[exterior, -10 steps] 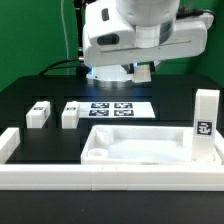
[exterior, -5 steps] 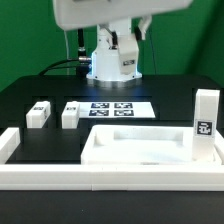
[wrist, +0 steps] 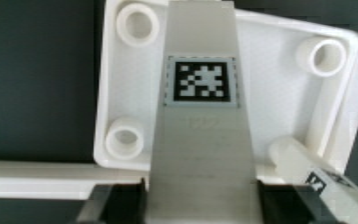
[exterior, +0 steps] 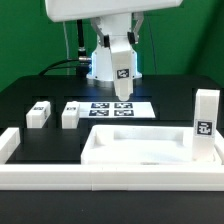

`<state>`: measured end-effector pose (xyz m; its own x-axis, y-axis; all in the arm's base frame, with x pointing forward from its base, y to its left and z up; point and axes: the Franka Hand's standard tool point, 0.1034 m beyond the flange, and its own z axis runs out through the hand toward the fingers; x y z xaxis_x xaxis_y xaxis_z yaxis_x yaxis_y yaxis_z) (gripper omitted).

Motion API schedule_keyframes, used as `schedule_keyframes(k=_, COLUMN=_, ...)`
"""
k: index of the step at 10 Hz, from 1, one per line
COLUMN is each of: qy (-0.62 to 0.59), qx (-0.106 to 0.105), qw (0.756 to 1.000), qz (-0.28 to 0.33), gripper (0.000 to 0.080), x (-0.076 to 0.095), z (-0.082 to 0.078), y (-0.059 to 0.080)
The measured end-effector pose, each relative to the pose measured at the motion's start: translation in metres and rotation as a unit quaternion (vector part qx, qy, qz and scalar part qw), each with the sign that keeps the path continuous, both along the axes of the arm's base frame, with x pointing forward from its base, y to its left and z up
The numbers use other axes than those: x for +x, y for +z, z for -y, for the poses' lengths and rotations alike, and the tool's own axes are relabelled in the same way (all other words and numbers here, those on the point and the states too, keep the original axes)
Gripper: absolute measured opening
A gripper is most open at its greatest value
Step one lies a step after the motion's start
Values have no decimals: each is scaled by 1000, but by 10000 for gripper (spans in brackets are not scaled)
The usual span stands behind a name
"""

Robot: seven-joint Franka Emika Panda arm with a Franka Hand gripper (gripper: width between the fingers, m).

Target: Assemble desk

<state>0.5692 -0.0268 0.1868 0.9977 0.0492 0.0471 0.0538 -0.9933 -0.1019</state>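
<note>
Raised higher since a moment ago, the leg (exterior: 122,92) hangs upright, clamped in the jaws, above the tabletop (exterior: 140,150); insertion likely next.

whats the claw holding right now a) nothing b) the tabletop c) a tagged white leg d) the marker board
c: the claw is clamped on a tagged white leg, which the wrist view shows above the tabletop.
</note>
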Motion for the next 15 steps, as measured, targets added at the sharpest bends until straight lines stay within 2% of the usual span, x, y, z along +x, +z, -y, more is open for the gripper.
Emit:
schedule_keyframes(k=1, qy=-1, qx=16, qw=1000, qz=13, gripper=291, x=8, z=-1, y=4)
schedule_keyframes(k=2, qy=3, qx=29, qw=997, qz=67, gripper=291, x=26, z=7, y=12)
schedule_keyframes(k=3, qy=-7, qx=31, qw=991, qz=127, gripper=291, x=37, z=19, y=19)
schedule_keyframes(k=4, qy=-24, qx=5, qw=983, qz=182, gripper=291, x=40, z=29, y=19)
schedule_keyframes(k=5, qy=-23, qx=-25, qw=977, qz=212, gripper=291, x=35, z=31, y=13)
schedule_keyframes(k=6, qy=-16, qx=-41, qw=972, qz=232, gripper=291, x=33, z=38, y=13)
schedule_keyframes(k=7, qy=-12, qx=-68, qw=964, qz=256, gripper=291, x=34, z=49, y=15)
schedule_keyframes(k=8, qy=-9, qx=-111, qw=950, qz=291, gripper=291, x=31, z=65, y=16)
schedule_keyframes(k=9, qy=-15, qx=-111, qw=950, qz=293, gripper=291, x=31, z=62, y=8)
schedule_keyframes(k=11, qy=-11, qx=-80, qw=957, qz=277, gripper=291, x=45, z=53, y=14)
schedule_keyframes(k=12, qy=-8, qx=-54, qw=967, qz=250, gripper=291, x=46, z=47, y=10)
schedule_keyframes(k=13, qy=-1, qx=-14, qw=980, qz=201, gripper=291, x=49, z=34, y=11)
schedule_keyframes(k=14, qy=9, qx=0, qw=984, qz=178, gripper=291, x=57, z=23, y=14)
schedule_keyframes(k=15, qy=2, qx=-2, qw=983, qz=182, gripper=291, x=62, z=14, y=10)
